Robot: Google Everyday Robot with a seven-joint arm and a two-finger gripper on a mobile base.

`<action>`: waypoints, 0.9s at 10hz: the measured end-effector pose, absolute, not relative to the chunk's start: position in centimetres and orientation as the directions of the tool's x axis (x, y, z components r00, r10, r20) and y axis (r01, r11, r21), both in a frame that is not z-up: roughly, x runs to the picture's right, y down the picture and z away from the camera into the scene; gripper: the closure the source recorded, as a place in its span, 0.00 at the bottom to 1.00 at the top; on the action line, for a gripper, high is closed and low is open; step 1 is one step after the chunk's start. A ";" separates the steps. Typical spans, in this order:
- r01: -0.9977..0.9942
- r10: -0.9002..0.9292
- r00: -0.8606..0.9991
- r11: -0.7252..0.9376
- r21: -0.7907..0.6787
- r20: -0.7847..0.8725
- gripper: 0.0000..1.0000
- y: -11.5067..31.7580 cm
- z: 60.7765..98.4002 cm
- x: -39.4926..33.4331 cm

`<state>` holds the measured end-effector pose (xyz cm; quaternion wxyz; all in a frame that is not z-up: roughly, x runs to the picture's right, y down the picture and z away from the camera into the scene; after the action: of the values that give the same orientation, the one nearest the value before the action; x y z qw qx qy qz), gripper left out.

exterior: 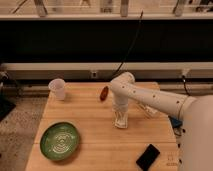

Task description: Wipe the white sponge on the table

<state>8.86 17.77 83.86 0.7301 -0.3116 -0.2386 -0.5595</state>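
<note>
My white arm reaches in from the right and bends down over the middle of the table (90, 132), a light brown wooden top. The gripper (121, 118) points straight down at the tabletop, right of centre. It is shut on the white sponge (120, 123), a small whitish block pressed against the wood under the fingertips. The fingers hide most of the sponge.
A translucent plastic cup (57, 89) stands at the far left corner. A green plate (60, 140) lies at the near left. A black phone (148, 156) lies near the front right edge. A small red object (104, 93) lies just behind the gripper.
</note>
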 end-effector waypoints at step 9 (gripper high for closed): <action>0.978 -0.674 0.208 0.151 -0.143 0.709 1.00 19.9 82.4 7.2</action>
<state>7.23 19.92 82.36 0.7158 -0.3024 -0.2516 -0.5769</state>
